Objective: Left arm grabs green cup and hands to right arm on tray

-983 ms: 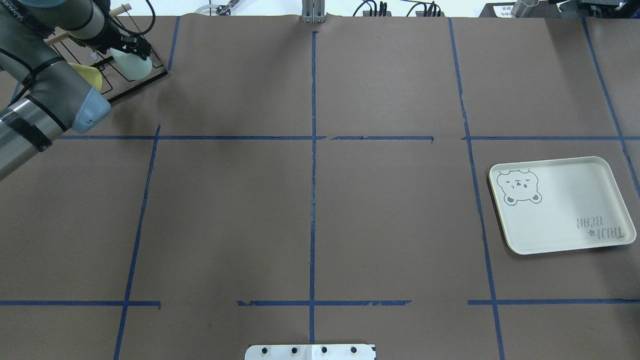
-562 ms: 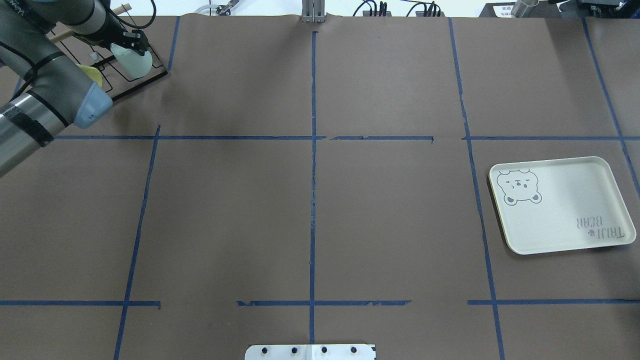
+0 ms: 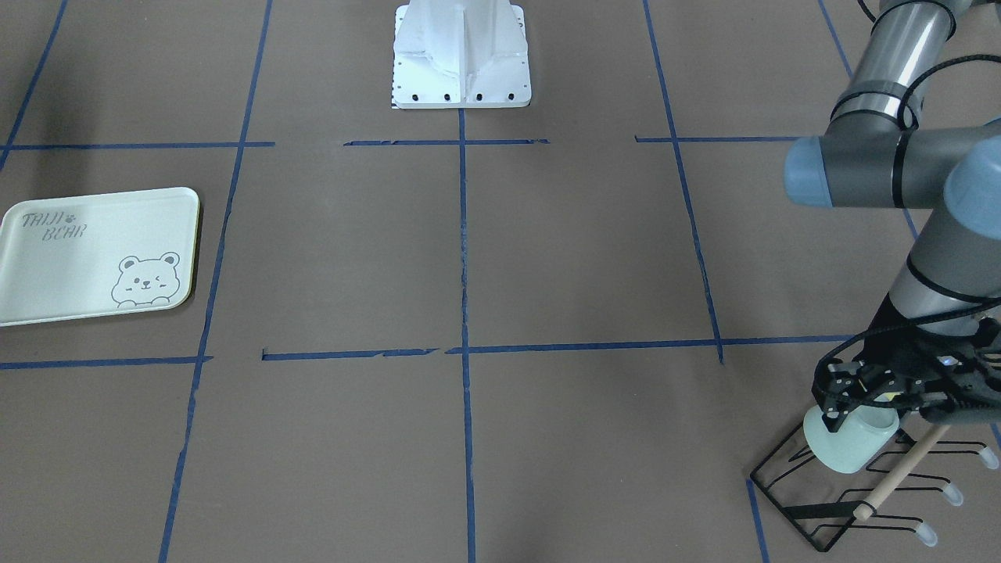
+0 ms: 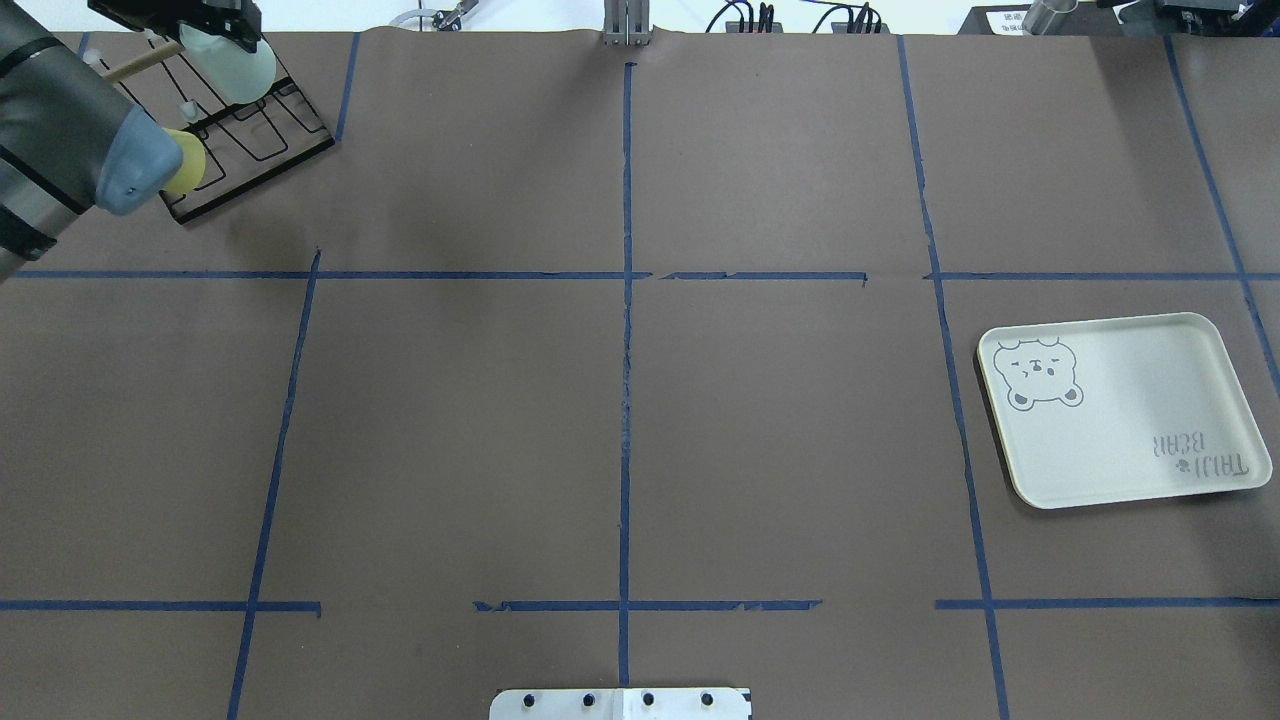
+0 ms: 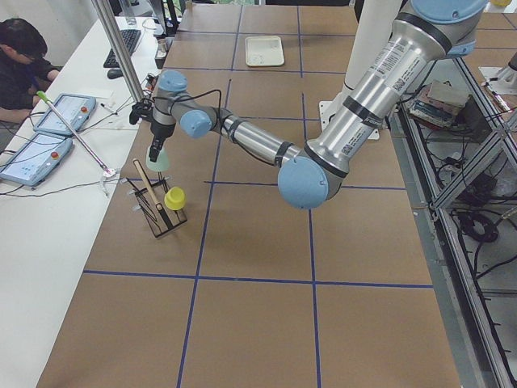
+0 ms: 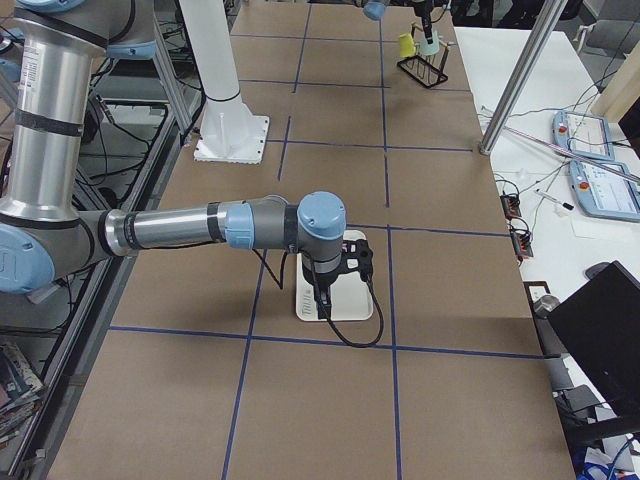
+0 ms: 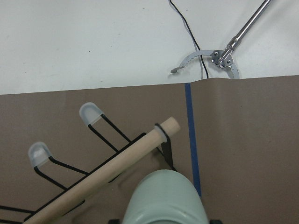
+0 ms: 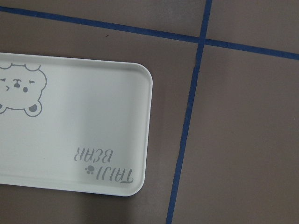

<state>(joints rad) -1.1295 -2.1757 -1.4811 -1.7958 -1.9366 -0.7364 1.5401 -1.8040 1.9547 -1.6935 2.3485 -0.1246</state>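
Note:
My left gripper (image 4: 222, 25) is shut on the pale mint-green cup (image 4: 240, 68) and holds it above the black wire rack (image 4: 262, 138) at the table's far left corner. In the front-facing view the gripper (image 3: 864, 407) grips the cup (image 3: 851, 447) at its rim. The left wrist view shows the cup (image 7: 166, 198) close below the camera. The cream tray (image 4: 1130, 410) with the bear drawing lies at the right, empty; it also shows in the left half of the right wrist view (image 8: 93, 126). The right gripper (image 6: 335, 265) hovers over the tray (image 6: 340, 305); it is open.
A yellow cup (image 4: 185, 160) sits on the rack, partly behind my left arm. A wooden dowel (image 3: 899, 473) runs across the rack (image 3: 860, 500). The robot base (image 3: 461, 55) stands at the near middle. A white side table with tablets (image 5: 60, 113) and a person borders the left end.
My left gripper has lifted the green cup off the rack. The left arm's elbow has drawn back to the left. The tray has not moved.

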